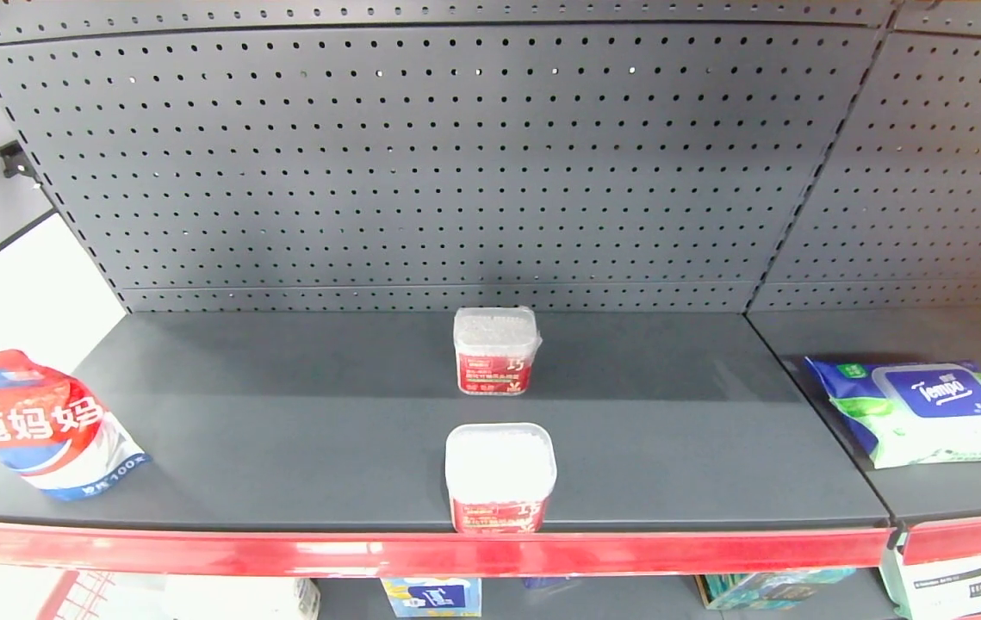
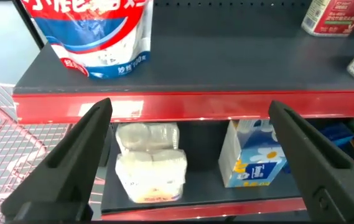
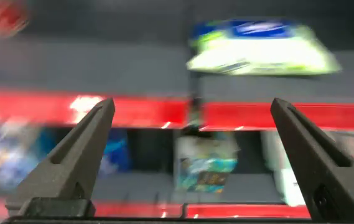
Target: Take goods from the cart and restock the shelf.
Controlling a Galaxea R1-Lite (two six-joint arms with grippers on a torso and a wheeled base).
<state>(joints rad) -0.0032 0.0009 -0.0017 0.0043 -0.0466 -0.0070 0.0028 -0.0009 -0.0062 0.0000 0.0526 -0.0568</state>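
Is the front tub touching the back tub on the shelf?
No, bare shelf shows between the front tub and the back tub.

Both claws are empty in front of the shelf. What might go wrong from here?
1. The front tub sits right at the front edge of the shelf; a passing arm might knock it off.
2. The pouch stands near the left front corner; a nudge might tip it off.
3. The open left claw faces the red edge strip; pushing straight ahead might strike it.
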